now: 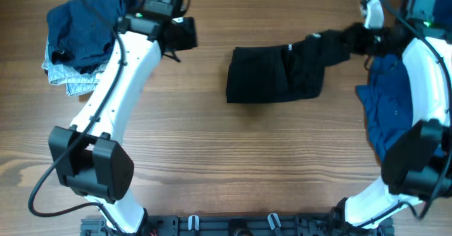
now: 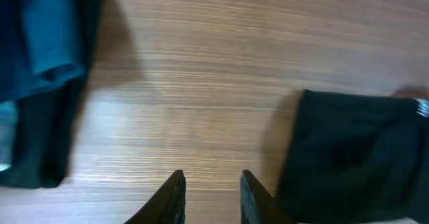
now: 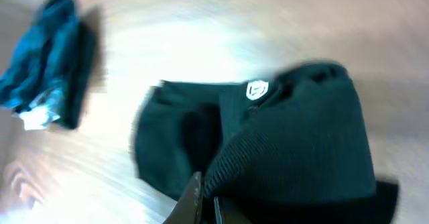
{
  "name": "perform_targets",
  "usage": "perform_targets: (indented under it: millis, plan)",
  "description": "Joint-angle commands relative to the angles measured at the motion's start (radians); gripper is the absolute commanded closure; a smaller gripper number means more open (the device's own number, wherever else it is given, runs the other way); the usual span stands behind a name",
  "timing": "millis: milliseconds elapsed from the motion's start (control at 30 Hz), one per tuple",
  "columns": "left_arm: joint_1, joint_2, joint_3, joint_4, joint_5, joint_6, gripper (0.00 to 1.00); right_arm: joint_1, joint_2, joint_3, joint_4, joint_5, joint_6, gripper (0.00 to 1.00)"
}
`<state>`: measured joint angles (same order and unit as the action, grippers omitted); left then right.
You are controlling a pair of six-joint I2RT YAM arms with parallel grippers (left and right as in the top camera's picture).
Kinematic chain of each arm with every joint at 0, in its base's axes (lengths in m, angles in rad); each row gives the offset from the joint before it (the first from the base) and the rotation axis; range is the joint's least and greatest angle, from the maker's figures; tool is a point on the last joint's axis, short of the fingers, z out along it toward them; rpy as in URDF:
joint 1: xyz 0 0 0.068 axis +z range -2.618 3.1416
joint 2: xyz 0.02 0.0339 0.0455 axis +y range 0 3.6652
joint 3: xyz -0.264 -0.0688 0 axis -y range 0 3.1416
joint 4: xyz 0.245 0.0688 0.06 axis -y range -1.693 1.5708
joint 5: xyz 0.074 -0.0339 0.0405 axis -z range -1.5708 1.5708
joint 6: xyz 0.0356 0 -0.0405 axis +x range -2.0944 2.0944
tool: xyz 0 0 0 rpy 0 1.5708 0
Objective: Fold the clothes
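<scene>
Overhead and 2 wrist views of a wooden table (image 1: 212,144), read from left to right. At the far left lies a heap of navy and pale denim garments (image 1: 81,42), bunched and unfolded. Just right of the heap, the left gripper (image 2: 211,200) hangs over bare wood between the heap and the shirt. Its 2 fingers (image 2: 175,198) stand a narrow gap apart, with nothing between them and nothing touching them.

At the centre of the table lies the black shirt (image 1: 272,73). Its left part rests flat as a rough rectangle, and its right part is drawn up and away toward the far right as a taut band. A small white logo (image 3: 257,90) shows on the upper fabric.

At the far right, the right gripper (image 3: 204,207) is closed tight on that raised end of the shirt, whose ribbed fabric drapes over the fingertips. Beneath the right arm, at the right edge, lies a bright blue garment (image 1: 395,105), crumpled.
</scene>
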<state>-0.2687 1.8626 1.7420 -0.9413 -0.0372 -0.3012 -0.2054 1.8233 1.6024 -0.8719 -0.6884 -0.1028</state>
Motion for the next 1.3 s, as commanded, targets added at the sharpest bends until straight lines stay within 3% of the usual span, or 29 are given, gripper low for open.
perform_targets:
  millis: [0, 267, 567, 900, 1267]
  plan:
    - [0.078, 0.004, -0.001, -0.022, -0.017, 0.01, 0.72, 0.09, -0.068, 0.053, 0.002, -0.039, 0.011, 0.95]
    - [0.194, 0.004, -0.001, -0.045, -0.017, 0.01, 0.73, 0.333, -0.045, 0.052, 0.02, 0.089, 0.056, 0.96]
    - [0.21, 0.004, -0.005, -0.047, -0.017, 0.036, 0.74, 0.528, 0.066, 0.052, 0.138, 0.139, 0.107, 0.96]
    - [0.21, 0.004, -0.005, -0.047, -0.018, 0.036, 0.73, 0.651, 0.23, 0.052, 0.229, 0.138, 0.106, 0.96]
    - [0.21, 0.004, -0.005, -0.04, -0.017, 0.036, 0.73, 0.674, 0.24, 0.052, 0.301, 0.123, 0.106, 0.96]
